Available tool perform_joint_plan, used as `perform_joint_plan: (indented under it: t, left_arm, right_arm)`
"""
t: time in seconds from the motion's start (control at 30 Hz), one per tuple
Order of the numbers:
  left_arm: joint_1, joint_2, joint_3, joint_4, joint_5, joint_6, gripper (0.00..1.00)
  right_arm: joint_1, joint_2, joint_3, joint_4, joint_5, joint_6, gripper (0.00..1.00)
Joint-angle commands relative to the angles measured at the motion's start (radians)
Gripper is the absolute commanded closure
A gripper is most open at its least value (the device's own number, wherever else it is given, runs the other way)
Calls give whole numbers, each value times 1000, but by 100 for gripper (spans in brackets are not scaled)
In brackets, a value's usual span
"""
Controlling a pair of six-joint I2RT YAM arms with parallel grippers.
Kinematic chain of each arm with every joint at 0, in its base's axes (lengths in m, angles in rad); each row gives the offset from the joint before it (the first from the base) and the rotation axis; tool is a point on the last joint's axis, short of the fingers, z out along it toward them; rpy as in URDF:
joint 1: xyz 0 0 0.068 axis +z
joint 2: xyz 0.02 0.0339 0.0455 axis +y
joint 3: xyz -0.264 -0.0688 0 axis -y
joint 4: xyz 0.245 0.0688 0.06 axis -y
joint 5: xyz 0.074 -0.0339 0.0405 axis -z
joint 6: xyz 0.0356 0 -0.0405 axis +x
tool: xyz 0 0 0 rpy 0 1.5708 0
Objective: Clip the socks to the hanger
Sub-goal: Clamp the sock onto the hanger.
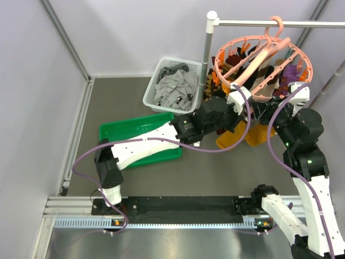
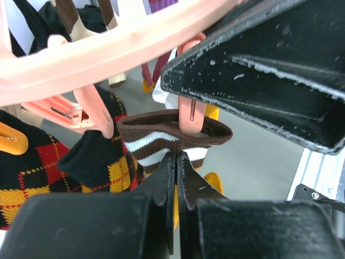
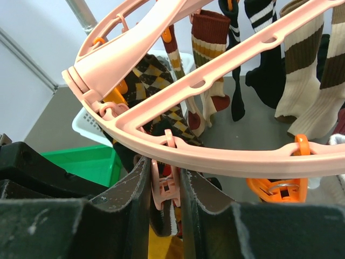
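Hanger (image 3: pixel 215 156): salmon-pink plastic ring with flat crossbars, smooth and moulded. It hangs by its hook from the white metal rail (image 1: pixel 269 23). Small pink and orange clips are spaced around the rim, and one orange clip (image 3: pixel 275 186) with a wire spring sits at the near edge.

Hung socks: ribbed knit, mostly striped brown, cream, black and white. An argyle sock (image 2: pixel 38 167) in red, black and yellow hangs at the left of the left wrist view.

Sock (image 2: pixel 172 137) in work: brown ribbed cuff with white bands, its mouth held open in an oval just under the rim.

Left gripper (image 2: pixel 176 162): black fingers nearly together, pinching the sock below the cuff from beneath.

Right gripper (image 3: pixel 164 178): matte black, scuffed fingers narrow, pressed on both sides of a pink clip (image 3: pixel 163 191) hanging from the rim.

In the left wrist view, that clip's lower end overlaps the top edge of the cuff. Whether it bites the cloth cannot be told.

The two grippers are close together at the near rim. A green tray (image 1: pixel 116 132) lies on the grey table, well apart from them.
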Motion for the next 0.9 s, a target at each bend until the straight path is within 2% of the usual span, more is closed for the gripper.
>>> perform_joint_plan:
  t: [0.0,0.47,0.87]
  left_arm:
    - [-7,-40,69,51,20,-27,100]
    - [-7,-57,70,-12,5,-27,100]
    - [-5,-60,72,31,19,-33,100]
  right_arm:
    - [6,-8,-5,42,-15,6,100]
    - [4,-23,-8,37,51,-15,100]
    - [6,-14,-12,50,-6,-4,100]
